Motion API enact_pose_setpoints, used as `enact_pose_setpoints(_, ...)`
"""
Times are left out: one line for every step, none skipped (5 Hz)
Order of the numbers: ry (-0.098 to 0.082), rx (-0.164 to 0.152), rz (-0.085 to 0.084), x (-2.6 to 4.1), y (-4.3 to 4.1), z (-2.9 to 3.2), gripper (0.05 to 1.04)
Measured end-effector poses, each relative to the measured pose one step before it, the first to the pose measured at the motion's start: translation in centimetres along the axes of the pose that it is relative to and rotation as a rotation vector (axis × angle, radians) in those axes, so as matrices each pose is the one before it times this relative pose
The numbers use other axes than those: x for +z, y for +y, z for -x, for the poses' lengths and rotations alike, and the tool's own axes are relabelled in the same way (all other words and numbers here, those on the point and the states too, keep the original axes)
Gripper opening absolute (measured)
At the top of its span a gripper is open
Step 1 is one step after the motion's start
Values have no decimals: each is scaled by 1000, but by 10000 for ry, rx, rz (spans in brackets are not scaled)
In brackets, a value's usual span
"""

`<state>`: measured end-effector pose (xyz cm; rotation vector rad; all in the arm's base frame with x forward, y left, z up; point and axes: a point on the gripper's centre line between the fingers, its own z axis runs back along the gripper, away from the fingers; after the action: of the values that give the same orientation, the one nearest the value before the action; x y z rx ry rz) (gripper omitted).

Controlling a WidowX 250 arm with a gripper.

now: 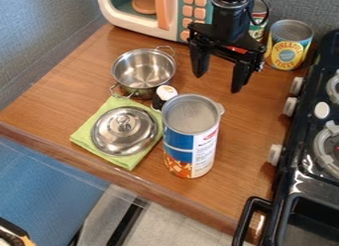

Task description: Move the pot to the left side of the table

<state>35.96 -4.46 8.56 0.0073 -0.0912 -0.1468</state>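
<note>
- One steel pot (142, 70) stood upright on the wooden table (248, 136), in the upper left part of the view, its two handles at opposite sides.
- One black gripper (218, 83) hung over the table, right of the pot, its fingers spread well apart.
- One metal lid (124, 131), knob upward, lay on a green cloth (130, 161) in front of the pot.
- One tall canister (191, 141) stood right of the lid.
- One yellow-labelled can (289, 46) stood near the black stove (291, 183).
</note>
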Motion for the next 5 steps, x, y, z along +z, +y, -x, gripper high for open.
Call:
enact_pose_setpoints(322,3,19,-1153,16,205,1001)
enact_pose_setpoints(118,461,-86,-674,2496,-266,1001)
enact_pose_setpoints(84,365,-150,-694,2830,-421,1001)
enact_pose_setpoints(-116,180,-139,111,1679,-555,1001)
enact_pose_setpoints(80,381,-143,-186,2050,192,1001)
